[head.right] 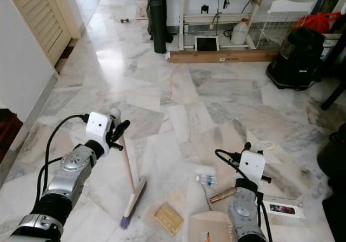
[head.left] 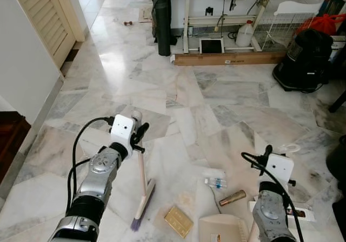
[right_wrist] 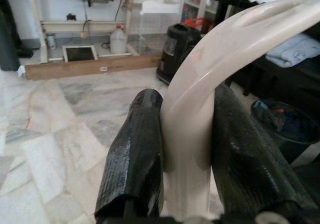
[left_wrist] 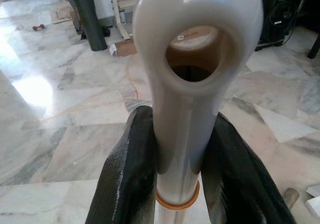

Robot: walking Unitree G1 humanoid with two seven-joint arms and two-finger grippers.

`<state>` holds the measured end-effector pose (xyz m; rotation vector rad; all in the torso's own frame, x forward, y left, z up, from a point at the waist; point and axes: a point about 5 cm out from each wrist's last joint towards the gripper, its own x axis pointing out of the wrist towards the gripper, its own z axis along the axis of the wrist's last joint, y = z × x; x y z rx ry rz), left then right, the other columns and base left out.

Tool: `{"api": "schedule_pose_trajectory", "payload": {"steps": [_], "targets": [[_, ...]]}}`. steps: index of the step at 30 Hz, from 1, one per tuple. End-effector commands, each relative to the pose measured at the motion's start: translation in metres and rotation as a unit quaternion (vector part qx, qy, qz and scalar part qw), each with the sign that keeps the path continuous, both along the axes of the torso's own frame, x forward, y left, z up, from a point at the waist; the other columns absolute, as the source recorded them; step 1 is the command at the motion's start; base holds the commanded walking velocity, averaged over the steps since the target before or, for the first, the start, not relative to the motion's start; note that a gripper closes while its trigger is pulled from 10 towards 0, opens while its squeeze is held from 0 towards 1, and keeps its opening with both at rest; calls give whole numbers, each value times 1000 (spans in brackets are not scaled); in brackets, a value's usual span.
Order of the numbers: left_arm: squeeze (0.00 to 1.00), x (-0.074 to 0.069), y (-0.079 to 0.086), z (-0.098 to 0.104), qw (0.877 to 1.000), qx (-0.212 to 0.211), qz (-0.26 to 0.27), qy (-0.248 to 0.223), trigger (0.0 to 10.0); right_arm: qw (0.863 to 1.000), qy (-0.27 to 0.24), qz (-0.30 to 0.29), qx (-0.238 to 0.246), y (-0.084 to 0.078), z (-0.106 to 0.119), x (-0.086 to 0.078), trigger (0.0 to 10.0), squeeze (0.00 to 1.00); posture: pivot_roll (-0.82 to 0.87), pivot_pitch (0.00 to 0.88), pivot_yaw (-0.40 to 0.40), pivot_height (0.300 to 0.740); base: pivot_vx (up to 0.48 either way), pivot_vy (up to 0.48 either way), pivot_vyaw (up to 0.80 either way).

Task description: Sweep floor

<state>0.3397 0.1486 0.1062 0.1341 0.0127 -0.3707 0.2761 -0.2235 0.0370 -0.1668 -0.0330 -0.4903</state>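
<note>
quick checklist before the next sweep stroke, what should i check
1. Left gripper clamped on broom handle: ok.
2. Right gripper clamped on dustpan handle: ok.
3. Bristles touching the floor: ok.
4. Dustpan lying near the litter: ok; gold box beside it.
5. Litter left to sweep: not ok; bottle and brown tube on floor.
6. Dustpan lip flat on floor: cannot tell.
</note>
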Motion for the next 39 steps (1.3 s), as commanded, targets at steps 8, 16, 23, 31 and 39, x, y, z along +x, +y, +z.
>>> {"api": "schedule_pose_trajectory", "payload": {"steps": [8,16,23,31,39], "targets": [[0,-1,4,4,1000,1,4,-9,10000,998,-49,3,-29,-1,24,17,10000,0,135,99,36,740,0,0,0],[0,-2,5,6,1000,0,5,-13,10000,997,-56,14,-45,1,33,26,10000,0,146,104,35,740,0,0,0],[0,-7,7,8,1000,5,-1,-18,10000,998,-36,24,-43,8,24,23,10000,0,179,141,45,740,0,0,0],[0,-17,15,10,1000,10,1,-22,10000,999,-13,35,-32,20,9,15,10000,0,214,185,57,740,0,0,0],[0,-29,18,9,1000,13,-1,-16,10000,999,5,36,-28,25,-2,6,10000,0,230,228,65,740,0,0,0]]}}
